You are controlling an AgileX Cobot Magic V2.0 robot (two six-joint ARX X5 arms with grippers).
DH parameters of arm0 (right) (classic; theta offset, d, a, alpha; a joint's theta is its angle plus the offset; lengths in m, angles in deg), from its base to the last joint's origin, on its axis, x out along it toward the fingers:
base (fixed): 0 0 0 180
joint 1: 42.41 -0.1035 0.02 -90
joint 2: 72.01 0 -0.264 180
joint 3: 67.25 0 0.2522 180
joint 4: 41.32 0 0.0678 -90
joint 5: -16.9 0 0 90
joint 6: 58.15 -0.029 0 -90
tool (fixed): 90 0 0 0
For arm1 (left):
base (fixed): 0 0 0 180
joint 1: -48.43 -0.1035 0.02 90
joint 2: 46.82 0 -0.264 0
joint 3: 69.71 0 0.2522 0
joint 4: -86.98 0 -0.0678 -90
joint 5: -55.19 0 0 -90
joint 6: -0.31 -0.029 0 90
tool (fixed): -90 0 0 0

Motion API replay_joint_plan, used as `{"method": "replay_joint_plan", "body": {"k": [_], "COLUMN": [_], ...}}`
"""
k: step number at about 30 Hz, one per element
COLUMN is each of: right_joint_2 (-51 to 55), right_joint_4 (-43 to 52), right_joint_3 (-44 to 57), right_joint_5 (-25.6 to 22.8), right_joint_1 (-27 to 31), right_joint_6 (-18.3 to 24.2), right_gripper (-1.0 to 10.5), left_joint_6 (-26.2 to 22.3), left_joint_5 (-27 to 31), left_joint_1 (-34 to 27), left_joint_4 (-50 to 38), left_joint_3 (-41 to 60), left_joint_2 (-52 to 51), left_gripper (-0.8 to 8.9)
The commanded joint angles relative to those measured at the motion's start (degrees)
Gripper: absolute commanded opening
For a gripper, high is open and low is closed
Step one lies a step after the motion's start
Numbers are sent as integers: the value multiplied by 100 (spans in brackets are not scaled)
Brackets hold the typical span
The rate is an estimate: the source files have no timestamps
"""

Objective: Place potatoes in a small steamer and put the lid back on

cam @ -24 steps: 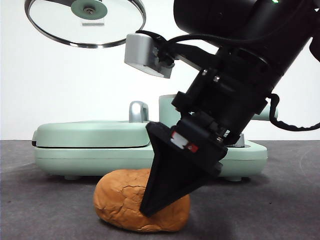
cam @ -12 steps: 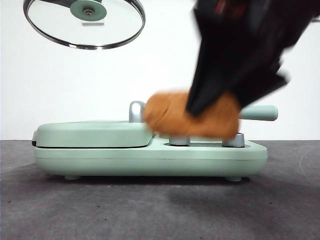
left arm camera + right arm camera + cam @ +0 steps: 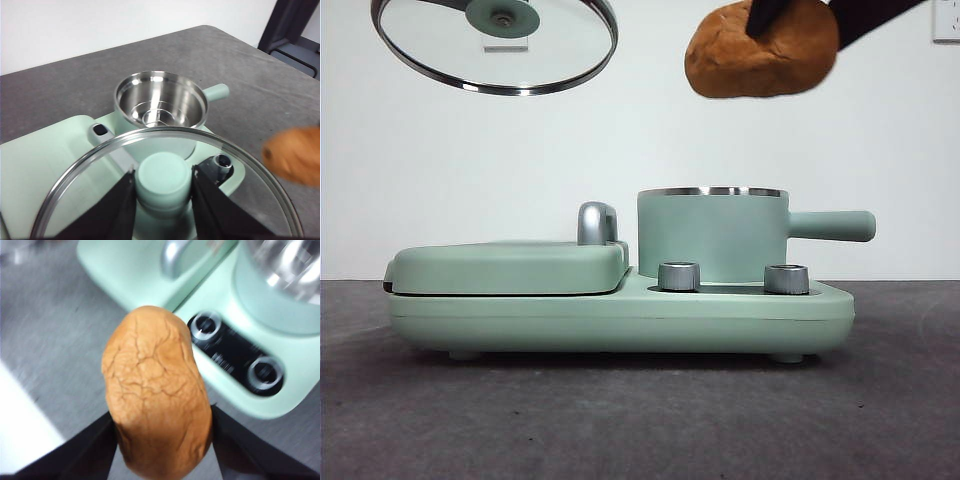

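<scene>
Potato lifted off the table, now high above the pot.
Your right claw (image 3: 160, 440) grips the potato (image 3: 761, 50); left claw (image 3: 162, 200) clamps the lid (image 3: 495, 45) knob; pot (image 3: 712, 235) open, ready for the drop.

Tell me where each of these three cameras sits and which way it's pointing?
Front view: low at table height, looking level across at the steamer; only a dark bit of the right gripper shows, holding the potato.
Left wrist view: on the left arm, looking down past its fingers clamping the lid knob.
Right wrist view: on the right arm, looking down; its fingers flank the potato.
All three views share the steamer and potato.
</scene>
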Motion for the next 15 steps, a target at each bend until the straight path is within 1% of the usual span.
{"method": "replay_joint_plan", "body": {"k": [1, 6, 11, 15], "right_joint_2": [-387, -994, -1661, -2205], "right_joint_4": [68, 407, 708, 765], "right_joint_3": [-356, -809, -1244, -1639], "right_joint_5": [-20, -63, -109, -155], "right_joint_1": [120, 398, 643, 815], "right_joint_6": [363, 695, 789, 901], "right_gripper": [244, 244, 244, 244], "left_joint_6": [-79, -79, -61, -57], "left_joint_5": [-26, -26, -7, -2], "left_joint_1": [26, 26, 26, 26], "left_joint_4": [-173, -190, -201, -205], "left_joint_3": [-85, -87, -87, -87], "left_joint_2": [0, 0, 2, 4], "left_gripper": [9, 9, 9, 9]}}
